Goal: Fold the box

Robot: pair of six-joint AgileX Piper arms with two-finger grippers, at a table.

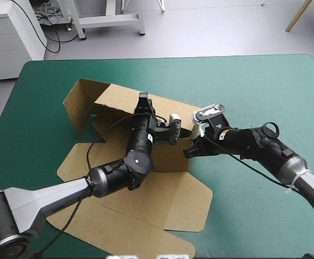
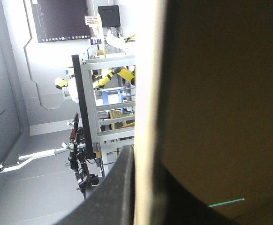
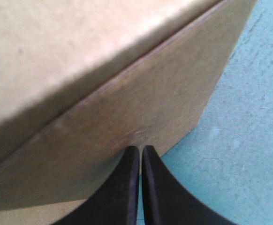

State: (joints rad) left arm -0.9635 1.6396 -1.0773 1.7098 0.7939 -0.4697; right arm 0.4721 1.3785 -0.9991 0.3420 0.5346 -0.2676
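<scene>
The brown box point(image 1: 168, 199) lies partly folded in the middle of the table, its back wall point(image 1: 119, 100) raised and its wide flaps flat toward the near edge. My left gripper point(image 1: 142, 101) is at the top edge of that back wall. In the left wrist view the board point(image 2: 221, 93) runs edge-on between the black fingers point(image 2: 113, 192), so the left gripper point(image 2: 139, 157) is shut on it. My right gripper point(image 1: 190, 150) is shut, at the box's right side. Its tip point(image 3: 140, 149) touches a raised brown wall point(image 3: 103, 70) just above the teal-green cover point(image 3: 249, 140).
Teal-green cover point(image 1: 265, 86) shows to the right of the box and beyond it. A flat flap point(image 1: 76, 162) reaches toward the left side, and the largest panel point(image 1: 119, 232) extends to the table's near edge.
</scene>
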